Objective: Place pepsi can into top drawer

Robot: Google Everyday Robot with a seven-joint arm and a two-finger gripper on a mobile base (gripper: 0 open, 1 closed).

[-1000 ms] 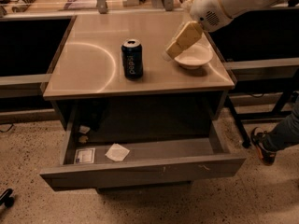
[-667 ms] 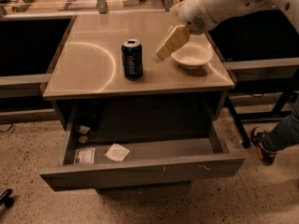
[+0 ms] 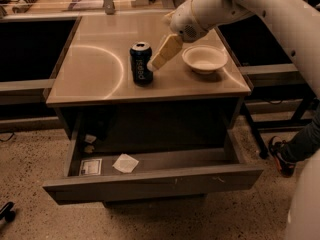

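The pepsi can (image 3: pixel 141 64) stood upright on the tabletop (image 3: pixel 90 69), near the middle and a little toward the front edge. It was a small dark blue cylinder with a silver top and white lettering running down its side. A white bowl (image 3: pixel 204 59), wider than the can, sat to its right on the same surface, apart from it.

The gripper (image 3: pixel 159 59) hung between can and bowl, its tan end slanting down and to the left so that its tip came right against the can's upper right side; whether it actually touched could not be told, nor whether the gripper was open or closed. The white arm (image 3: pixel 240 4) reached in from the upper right, passing above the bowl.

Below the tabletop the top drawer (image 3: pixel 155 181) was pulled out, a wide shallow grey tray with a long flat front panel. Inside it lay a white paper scrap (image 3: pixel 125 162) and, nearer the left corner, a sticker label (image 3: pixel 91 166). A person's shoe (image 3: pixel 280 156) showed on the speckled floor to the right.
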